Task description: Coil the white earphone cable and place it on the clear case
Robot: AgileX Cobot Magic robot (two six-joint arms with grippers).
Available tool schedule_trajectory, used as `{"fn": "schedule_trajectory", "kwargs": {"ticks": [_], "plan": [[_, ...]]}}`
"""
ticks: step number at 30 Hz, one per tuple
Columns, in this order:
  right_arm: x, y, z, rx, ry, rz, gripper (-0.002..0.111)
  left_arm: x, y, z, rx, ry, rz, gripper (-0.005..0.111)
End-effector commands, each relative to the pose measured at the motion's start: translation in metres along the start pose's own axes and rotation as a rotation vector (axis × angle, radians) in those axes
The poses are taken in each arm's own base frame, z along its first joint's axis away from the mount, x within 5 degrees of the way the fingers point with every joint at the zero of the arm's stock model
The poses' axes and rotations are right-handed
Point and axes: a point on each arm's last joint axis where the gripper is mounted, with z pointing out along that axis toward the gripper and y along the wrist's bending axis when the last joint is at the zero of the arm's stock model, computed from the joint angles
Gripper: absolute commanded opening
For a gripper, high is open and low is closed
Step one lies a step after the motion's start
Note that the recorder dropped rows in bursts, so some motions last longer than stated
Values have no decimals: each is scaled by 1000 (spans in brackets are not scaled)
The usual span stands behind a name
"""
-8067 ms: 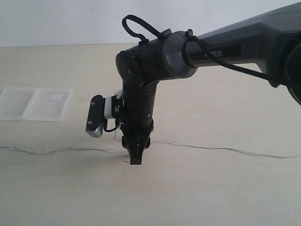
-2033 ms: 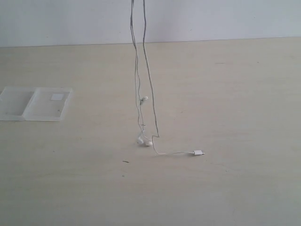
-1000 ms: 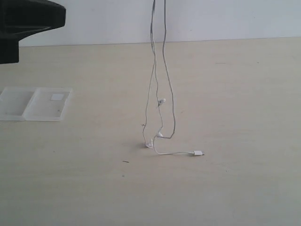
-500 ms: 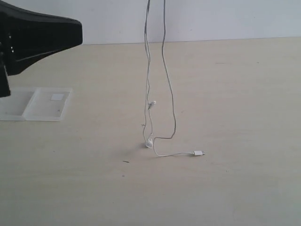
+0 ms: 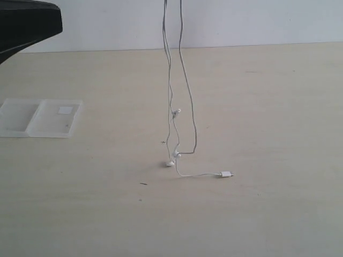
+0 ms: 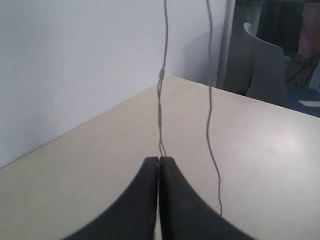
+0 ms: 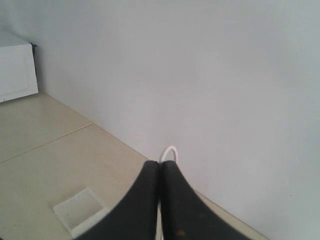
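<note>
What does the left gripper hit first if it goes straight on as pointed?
Probably the white earphone cable: its doubled strand hangs straight ahead of the shut left gripper in the left wrist view. How far off is unclear. Beyond it, probably the wall.

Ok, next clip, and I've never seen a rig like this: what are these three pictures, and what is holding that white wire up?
This is a robot with two arms, each ending in a two-finger gripper. The wide picture comes from a camera off the arms; the other two come from wrist cameras looking past black fingers. On the table lie the clear case and the low end of the white earphone cable, with an earbud and the plug. The rest hangs from above that picture. The right gripper is shut on it: a white loop pokes out between its tips. The left gripper is shut; the cable hangs beyond it, apparently not held.
</note>
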Motion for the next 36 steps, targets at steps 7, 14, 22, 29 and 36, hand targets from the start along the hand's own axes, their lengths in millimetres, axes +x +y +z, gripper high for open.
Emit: {"fn": "schedule_trajectory", "kwargs": {"ticks": [7, 14, 22, 29, 36], "plan": [[-5, 0, -3, -8, -41, -3, 0, 0, 0, 9, 38, -38, -83, 56], [-7, 1, -3, -17, -63, -3, 0, 4, -2, 21, 118, -46, 51, 57], [-8, 1, -3, -21, -70, 38, 0, 17, 8, 46, 142, 2, -22, 71], [-8, 1, -3, -20, -71, 36, 0, 34, 16, 67, 153, 80, -44, 71], [-8, 1, -3, -21, -69, 78, 0, 23, 18, 87, 246, 53, -48, 71]]}}
